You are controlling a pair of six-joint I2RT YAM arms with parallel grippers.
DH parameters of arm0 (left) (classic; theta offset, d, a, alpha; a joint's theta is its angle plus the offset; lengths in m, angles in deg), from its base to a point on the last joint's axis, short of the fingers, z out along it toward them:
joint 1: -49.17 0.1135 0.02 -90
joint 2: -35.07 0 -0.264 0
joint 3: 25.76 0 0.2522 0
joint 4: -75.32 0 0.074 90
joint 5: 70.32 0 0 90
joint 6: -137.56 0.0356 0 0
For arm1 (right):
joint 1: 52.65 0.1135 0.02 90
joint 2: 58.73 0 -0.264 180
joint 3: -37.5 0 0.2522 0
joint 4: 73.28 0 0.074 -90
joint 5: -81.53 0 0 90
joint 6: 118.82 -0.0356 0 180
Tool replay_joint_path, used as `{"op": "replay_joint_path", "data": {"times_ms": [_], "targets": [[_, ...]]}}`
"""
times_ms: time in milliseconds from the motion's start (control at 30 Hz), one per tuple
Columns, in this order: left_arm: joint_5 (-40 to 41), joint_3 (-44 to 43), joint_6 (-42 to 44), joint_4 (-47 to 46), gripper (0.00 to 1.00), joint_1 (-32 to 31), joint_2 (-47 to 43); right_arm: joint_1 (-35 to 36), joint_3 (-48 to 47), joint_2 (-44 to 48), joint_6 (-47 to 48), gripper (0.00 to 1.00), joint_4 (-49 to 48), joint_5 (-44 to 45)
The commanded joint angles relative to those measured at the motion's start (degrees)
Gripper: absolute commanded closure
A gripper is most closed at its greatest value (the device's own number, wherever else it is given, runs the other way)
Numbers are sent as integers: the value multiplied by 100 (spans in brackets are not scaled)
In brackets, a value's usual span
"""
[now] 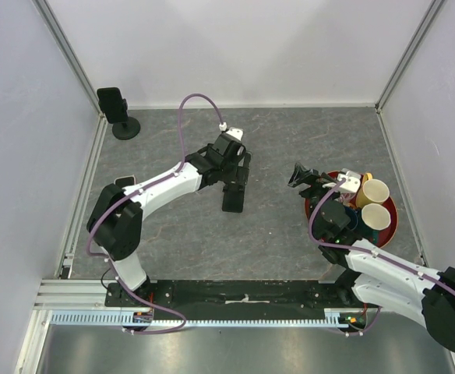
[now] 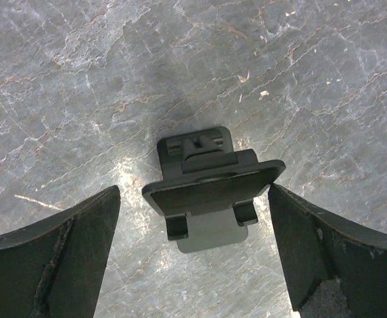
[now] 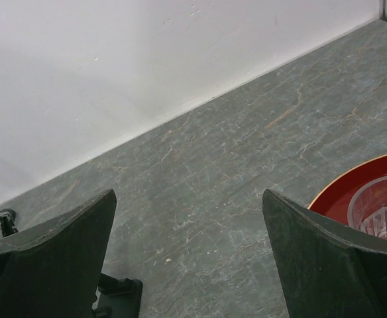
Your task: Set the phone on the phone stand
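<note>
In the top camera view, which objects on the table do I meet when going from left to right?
Black device on a round base → phone → phone stand → red tray holding two yellow cups.

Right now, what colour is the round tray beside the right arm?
The tray is dark red; the top external view shows it best.

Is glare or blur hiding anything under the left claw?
Left wrist: the stand is sharp, with a soft shadow behind it and mild sheen on the table; nothing is hidden. Top external: even light, no glare.
</note>
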Motion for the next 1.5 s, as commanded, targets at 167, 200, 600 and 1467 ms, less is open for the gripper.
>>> {"op": "replay_joint_path", "data": {"times_ms": [167, 200, 600, 1467], "targets": [[81, -412, -240, -253, 1, -29, 249, -67, 18, -194, -184, 2, -320, -254], [90, -412, -248, -252, 1, -30, 232, -67, 18, -203, -193, 2, -320, -263], [808, -70, -863, -51, 0, -293, 12, -111, -44, -256, -228, 2, -303, -307], [2331, -1283, -2806, 1435, 17, -680, 891, -305, 193, 78, -430, 2, -311, -553]]}}
